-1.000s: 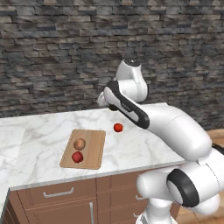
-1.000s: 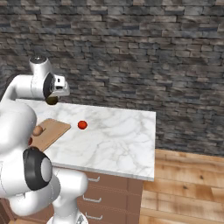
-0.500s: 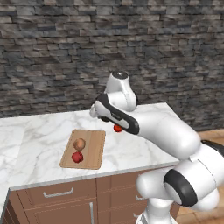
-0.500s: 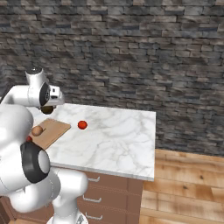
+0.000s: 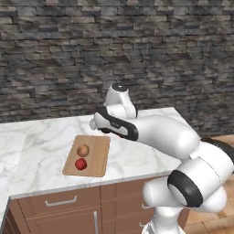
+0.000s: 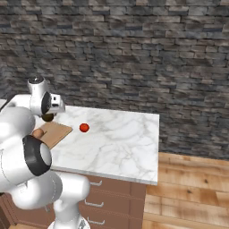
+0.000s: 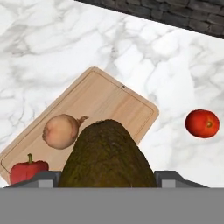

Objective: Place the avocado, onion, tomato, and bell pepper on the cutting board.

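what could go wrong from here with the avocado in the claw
1. The avocado hangs over the cutting board close to the onion and bell pepper; a careless drop may knock one, or it may roll off the board's edge.
2. The tomato lies on the counter beside the board; the arm's swing back might nudge it along the marble.
3. The claw grips a rounded fruit, which may slip early.

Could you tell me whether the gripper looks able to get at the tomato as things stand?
Probably not yet: the gripper is shut on the avocado, though the tomato lies unobstructed on the counter beside the cutting board.
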